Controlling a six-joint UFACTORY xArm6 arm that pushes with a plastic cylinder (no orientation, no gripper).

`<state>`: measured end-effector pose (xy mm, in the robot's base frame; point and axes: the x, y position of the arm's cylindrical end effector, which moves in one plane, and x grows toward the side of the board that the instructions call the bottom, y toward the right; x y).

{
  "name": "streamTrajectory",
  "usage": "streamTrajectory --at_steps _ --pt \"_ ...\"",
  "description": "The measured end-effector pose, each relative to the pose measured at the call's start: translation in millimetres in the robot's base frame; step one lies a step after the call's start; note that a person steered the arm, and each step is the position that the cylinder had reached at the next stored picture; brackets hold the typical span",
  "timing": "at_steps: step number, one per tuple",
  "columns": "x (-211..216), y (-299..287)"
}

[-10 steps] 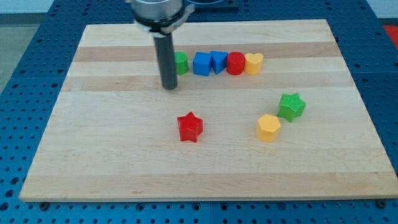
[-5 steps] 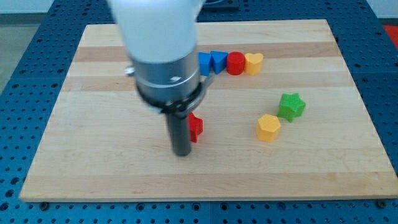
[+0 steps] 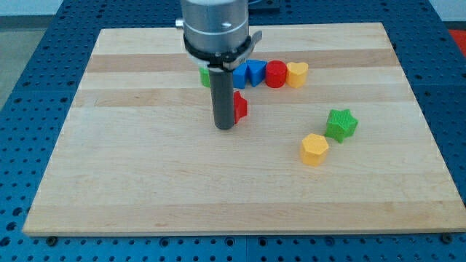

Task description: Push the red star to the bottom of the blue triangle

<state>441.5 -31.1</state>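
Note:
The red star [image 3: 239, 107] lies on the wooden board, mostly hidden behind my rod, just below the row of blocks at the view's top. My tip [image 3: 224, 126] rests against the star's lower left side. The blue triangle [image 3: 255, 71] sits in that row, above and slightly right of the star, with a small gap between them. A blue block [image 3: 239, 76] beside the triangle is partly hidden by the rod.
In the row, a green block [image 3: 204, 76] peeks out left of the rod; a red cylinder [image 3: 275, 73] and a yellow heart [image 3: 297, 73] sit right of the triangle. A green star [image 3: 341, 124] and a yellow block [image 3: 314, 148] lie at the right.
My tip went from beside the green block down below the red star, then came back up, pushing the star up toward the row. The other blocks have not moved.

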Motion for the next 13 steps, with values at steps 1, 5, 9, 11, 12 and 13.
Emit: streamTrajectory --at_steps 1,5,9,11,12,13 --pt "2.5 -12.2" --pt "9.8 9.6" --pt "-13.3 48.8" --pt "-18.0 52.5" --pt "-31.1 74.1" --pt "-28.6 77.8"
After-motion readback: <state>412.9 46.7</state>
